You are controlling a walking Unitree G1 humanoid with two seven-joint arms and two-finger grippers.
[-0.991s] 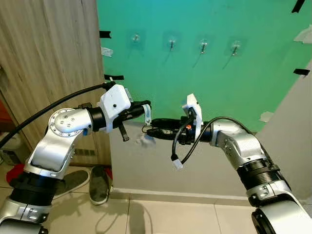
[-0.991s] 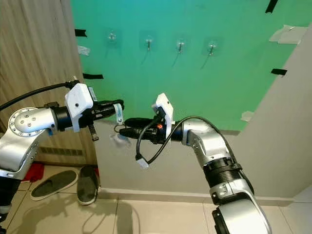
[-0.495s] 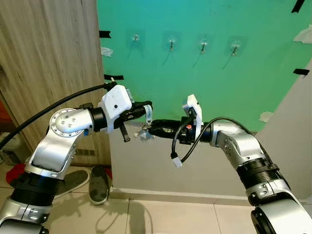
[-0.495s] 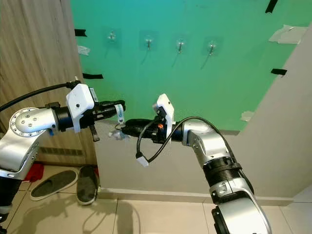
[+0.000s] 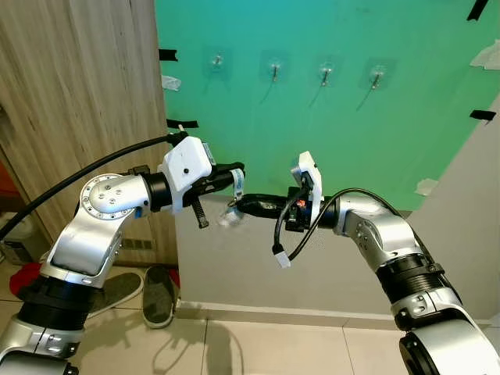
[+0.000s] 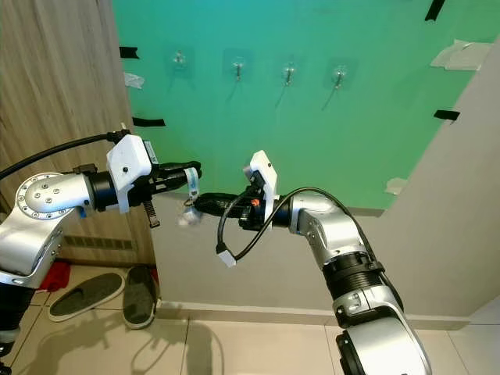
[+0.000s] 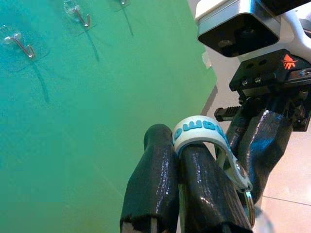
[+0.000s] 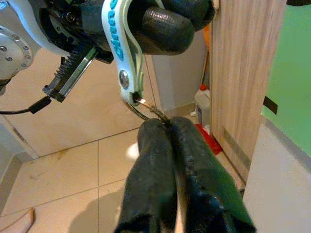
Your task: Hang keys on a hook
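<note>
Right pincer [image 8: 165, 127] held still; shoes [image 5: 160, 294] below, hooks [image 5: 275, 71] above.

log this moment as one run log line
left gripper: shut on white-and-blue key strap | right gripper: shut on metal key ring | four clear wall hooks: bare

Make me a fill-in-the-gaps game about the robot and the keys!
The left hand pinches a white and ____ strap.
The right hand is shut on the key ____.
On the green wall there are ____ hooks.
Shoes sit on the ____.

Missing words: blue; ring; four; floor
</note>
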